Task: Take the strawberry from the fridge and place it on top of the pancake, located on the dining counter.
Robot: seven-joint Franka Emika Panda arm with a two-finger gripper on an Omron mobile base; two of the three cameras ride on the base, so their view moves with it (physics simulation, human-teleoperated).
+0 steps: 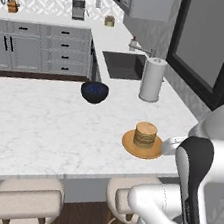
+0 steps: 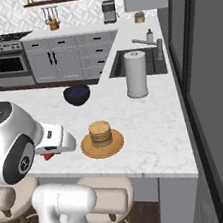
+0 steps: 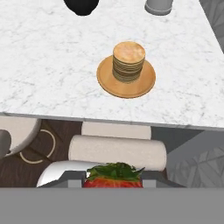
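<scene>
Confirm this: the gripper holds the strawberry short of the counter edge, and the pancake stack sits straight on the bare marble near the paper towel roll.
One thing is wrong. The pancake stack sits on a round wooden plate, not on the bare marble of the dining counter; the hand view shows it. The rest stands: the gripper holds the strawberry short of the edge, with the paper towel roll nearby.

White, glossy arm, rounded segments bulging like shells. Dark charcoal bands wrap the joints, and a round dark cap with faint markings tops one. The hand's housing is a pale wedge-shaped block.
</scene>
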